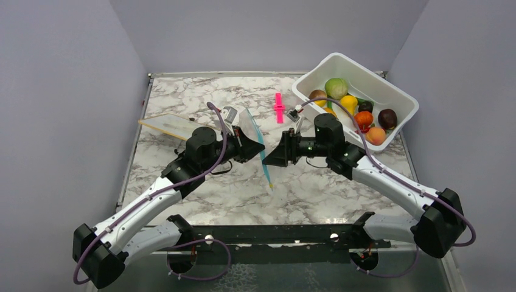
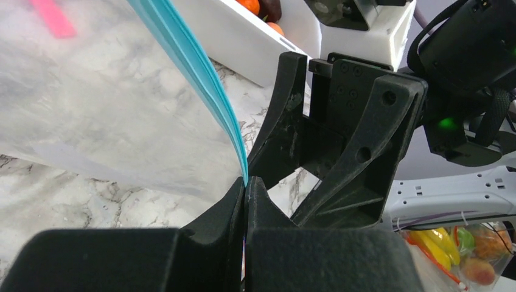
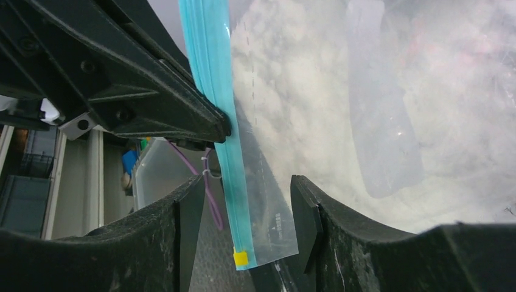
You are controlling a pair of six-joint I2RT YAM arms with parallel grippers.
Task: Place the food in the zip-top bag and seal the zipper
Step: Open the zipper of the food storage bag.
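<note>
The clear zip-top bag [image 1: 248, 125] hangs upright between the two arms, its light blue zipper [image 1: 263, 155] running down its edge. My left gripper [image 1: 258, 153] is shut on the zipper [image 2: 201, 76], and the strip runs into the closed jaws [image 2: 245, 184]. My right gripper [image 1: 271, 161] faces it and stands open [image 3: 246, 207]. The bag's lower corner and the zipper [image 3: 213, 91] with a yellow end tab hang between the right fingers, touching neither pad. The food, a green ball [image 1: 336, 87] plus yellow, orange, red and dark brown pieces, lies in the white tub [image 1: 389, 91].
A bright pink clip [image 1: 279, 107] lies on the marble table behind the grippers. A flat pale yellowish board [image 1: 170, 126] rests at the left. The white tub [image 2: 243, 42] sits close behind the right arm.
</note>
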